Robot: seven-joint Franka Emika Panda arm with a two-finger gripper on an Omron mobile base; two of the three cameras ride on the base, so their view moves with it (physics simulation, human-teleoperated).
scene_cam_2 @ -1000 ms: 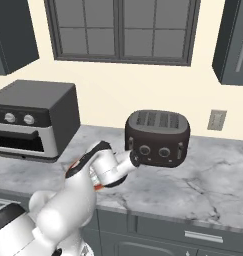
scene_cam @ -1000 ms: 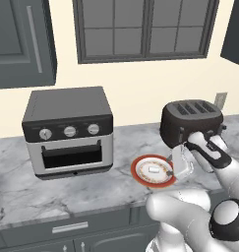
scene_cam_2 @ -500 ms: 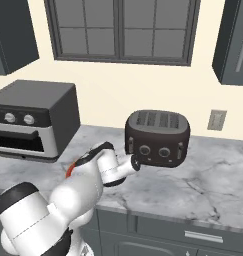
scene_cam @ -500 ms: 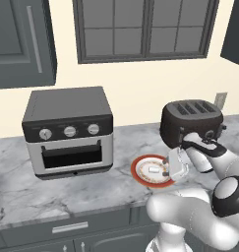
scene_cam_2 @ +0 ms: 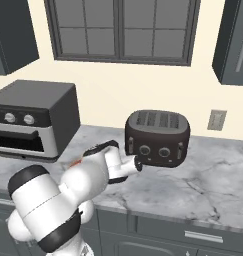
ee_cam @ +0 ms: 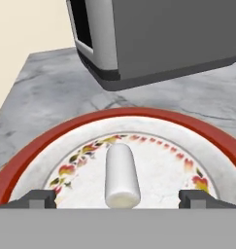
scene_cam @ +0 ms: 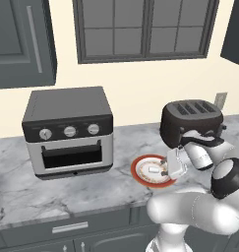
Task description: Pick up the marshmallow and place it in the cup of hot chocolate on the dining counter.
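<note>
Pincer [ee_cam: 117, 198] lower, marshmallow [ee_cam: 122, 176] still beyond fingertips

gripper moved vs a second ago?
Yes. In the left base view the gripper has come down and left, away from the toaster toward the plate, with the marshmallow still just ahead of its open fingertips.

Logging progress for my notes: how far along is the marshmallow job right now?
Early stage. Done: the open claw is lined up over the plate, the marshmallow still just ahead of its fingertips. In hand: nothing gripped; the marshmallow lies on the plate beside the toaster. Left: close on it, lift, carry it to the cup of hot chocolate and drop it in.
</note>
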